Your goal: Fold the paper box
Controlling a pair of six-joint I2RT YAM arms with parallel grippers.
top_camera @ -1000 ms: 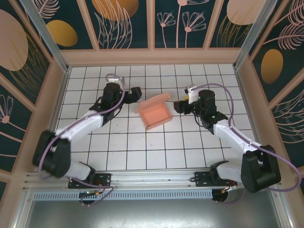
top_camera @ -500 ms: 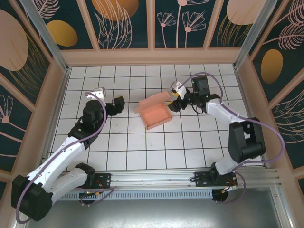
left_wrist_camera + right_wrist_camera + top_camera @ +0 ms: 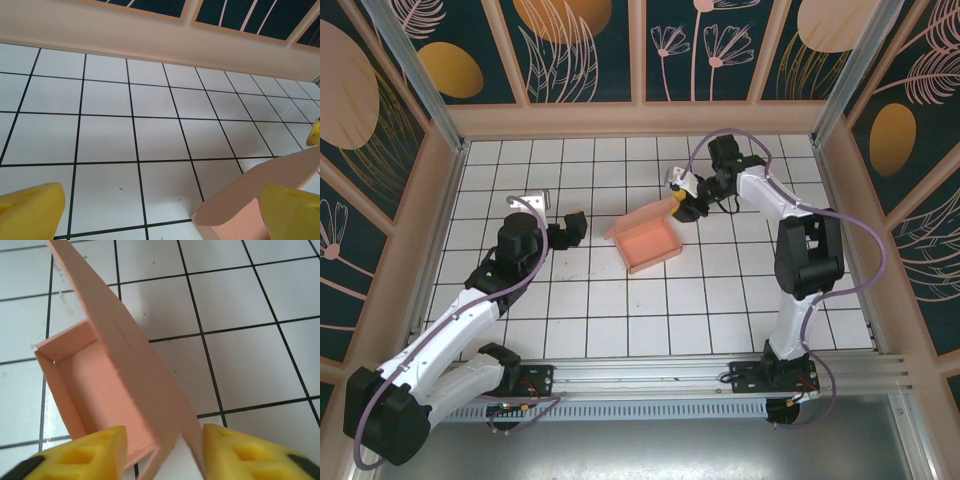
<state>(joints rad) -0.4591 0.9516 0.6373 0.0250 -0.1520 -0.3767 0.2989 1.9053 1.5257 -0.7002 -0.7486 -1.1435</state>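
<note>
I'm viewing the box (image 3: 647, 240) at frame centre, its lid (image 3: 642, 214) raised along the upper edge. My right gripper (image 3: 682, 205) is straddling the lid's right end, jaws apart and gripping nothing. The left gripper (image 3: 570, 228) is waiting agape and empty, farther left.

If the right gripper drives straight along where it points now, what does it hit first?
The paper box: its raised lid flap stands between the open fingers of the right gripper, directly ahead. How close it sits to the palm is unclear.
</note>
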